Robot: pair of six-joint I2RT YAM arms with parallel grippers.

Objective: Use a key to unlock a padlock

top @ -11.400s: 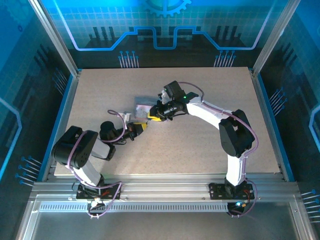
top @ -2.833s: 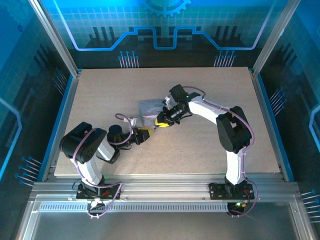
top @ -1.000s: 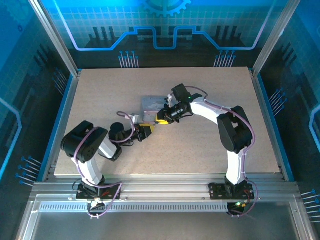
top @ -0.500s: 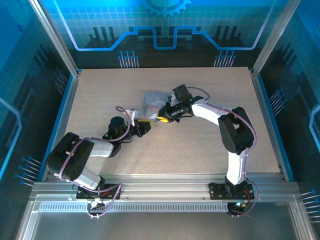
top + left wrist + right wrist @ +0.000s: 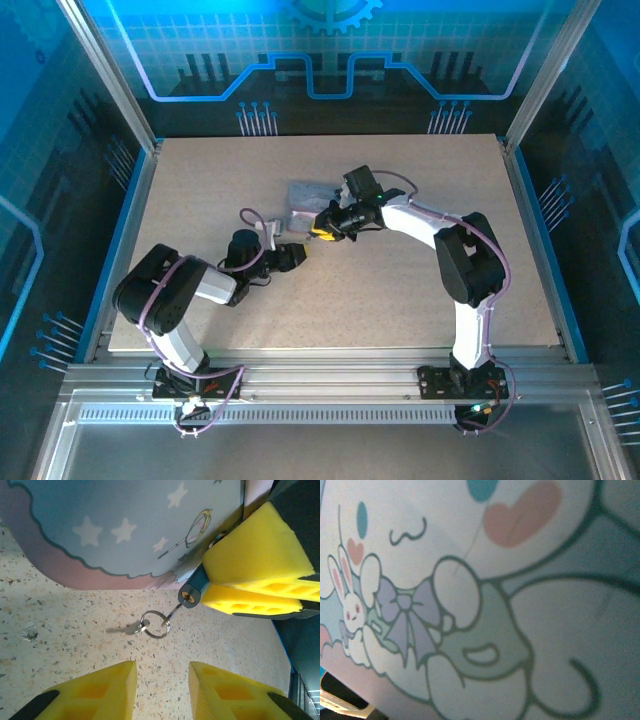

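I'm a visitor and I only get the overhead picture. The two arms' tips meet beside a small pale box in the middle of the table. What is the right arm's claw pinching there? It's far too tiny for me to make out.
Observer: The left wrist camera shows it close up. The right claw is clamped on a small dark grey-blue padlock, with the keyhole end sticking out.
Operator: So where is the key? Does the other arm have it?
Observer: No. A thin key hangs on a ring, just below the padlock. The left claw is open just short of the key, with nothing in it.
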